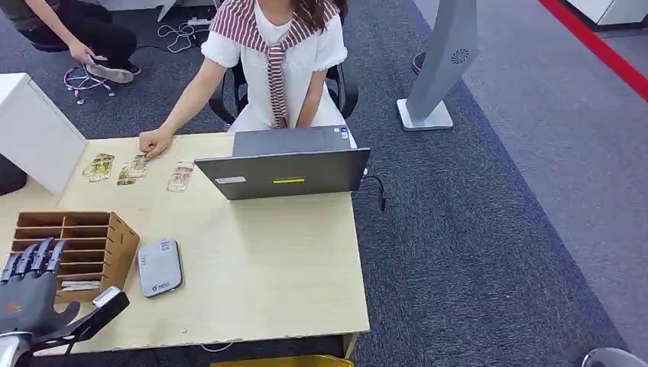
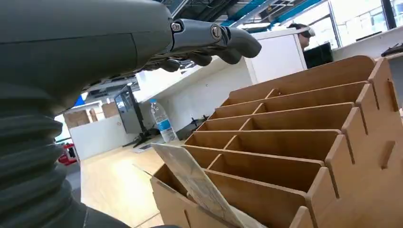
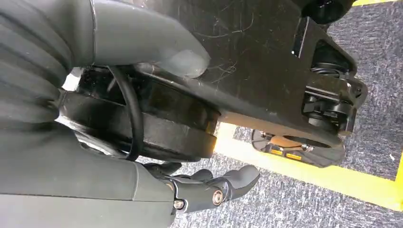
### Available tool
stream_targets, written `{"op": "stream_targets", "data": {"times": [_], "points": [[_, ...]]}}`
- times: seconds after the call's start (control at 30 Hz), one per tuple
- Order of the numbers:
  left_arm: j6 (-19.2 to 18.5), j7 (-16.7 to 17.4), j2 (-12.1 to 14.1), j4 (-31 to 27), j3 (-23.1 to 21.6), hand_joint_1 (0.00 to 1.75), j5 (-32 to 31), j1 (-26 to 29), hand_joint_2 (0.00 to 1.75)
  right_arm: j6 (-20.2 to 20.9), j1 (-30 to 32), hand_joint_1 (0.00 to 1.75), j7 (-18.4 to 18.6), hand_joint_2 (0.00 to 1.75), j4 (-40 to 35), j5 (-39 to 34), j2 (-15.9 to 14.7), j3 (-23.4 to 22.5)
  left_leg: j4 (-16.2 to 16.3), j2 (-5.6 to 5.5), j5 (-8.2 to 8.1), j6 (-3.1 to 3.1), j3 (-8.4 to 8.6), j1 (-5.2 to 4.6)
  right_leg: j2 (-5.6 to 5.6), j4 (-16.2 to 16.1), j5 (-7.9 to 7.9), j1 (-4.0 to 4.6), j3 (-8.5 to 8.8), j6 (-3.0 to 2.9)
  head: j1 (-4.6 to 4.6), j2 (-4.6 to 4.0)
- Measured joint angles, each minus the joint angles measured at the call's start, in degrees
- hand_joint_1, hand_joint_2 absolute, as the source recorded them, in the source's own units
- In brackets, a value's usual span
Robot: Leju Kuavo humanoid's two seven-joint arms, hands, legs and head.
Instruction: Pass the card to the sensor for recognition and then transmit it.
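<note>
The left hand (image 1: 34, 294) hovers at the near left corner of the table (image 1: 267, 267), fingers stretched and apart, thumb out to the side, holding nothing. Its fingertips are over the near edge of the wooden slotted rack (image 1: 72, 248); I cannot tell if they touch it. In the left wrist view the fingers (image 2: 214, 40) are above the rack (image 2: 294, 137) w/ a clear gap to the dividers. A card (image 2: 199, 185) stands tilted in the nearest slot of the rack, leaning out over the front wall; in the head view it is the pale strip (image 1: 79, 285) in the lowest slot.

Just beside the rack, to its right, lies a grey flat card reader (image 1: 159, 266), apart from the hand. Further on the table, an open grey laptop (image 1: 284, 172) w/ its back to the robot. At the far left of the table 3 small groups of cards in a row (image 1: 137, 170); a seated person's hand (image 1: 154, 143) rests at the middle one. A white box (image 1: 34, 134) stands at the far left edge. Beyond the table, a 2nd person sits at the far left, and a grey stand (image 1: 443, 69) is on the right.

The right hand (image 3: 142, 142) hangs low over grey carpet w/ a yellow line (image 3: 332, 178); fingers loosely bent, apart, nothing in them
</note>
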Motion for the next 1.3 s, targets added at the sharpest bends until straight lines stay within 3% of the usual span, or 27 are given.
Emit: {"op": "stream_targets", "data": {"times": [0.93, 0.97, 1.3], "points": [[-0.68, 0.20, -0.70, 0.68, 1.75, 0.00, 0.57, 0.00, 1.75, -0.09, 0.02, 0.00, -0.02, 1.75, 0.09, -0.20, 0.00, 0.31, 0.00, 0.00, 0.00, 0.00, 0.00, 0.00, 0.00, 0.00, 0.00, 0.00, 0.00, 0.00, 0.00, 0.02], [-0.85, 0.20, -0.79, 0.79, 1.84, 1.75, 0.63, 0.00, 1.75, -0.09, 0.01, 0.00, -0.02, 1.75, 0.11, -0.20, 0.00, 0.33, 0.00, 0.00, 0.00, 0.00, 0.00, 0.00, 0.00, 0.00, 0.00, 0.00, 0.00, 0.00, 0.00, 0.02], [-3.41, -0.81, -0.57, 1.18, 1.95, 1.75, 1.86, -0.18, 1.75, -0.09, -0.12, 0.00, -0.02, 1.75, 0.22, -0.42, 0.00, 1.05, 0.00, 0.00, 0.00, 0.00, 0.00, 0.00, 0.01, 0.00, 0.00, 0.01, 0.00, 0.00, 0.00, 0.02]]}}
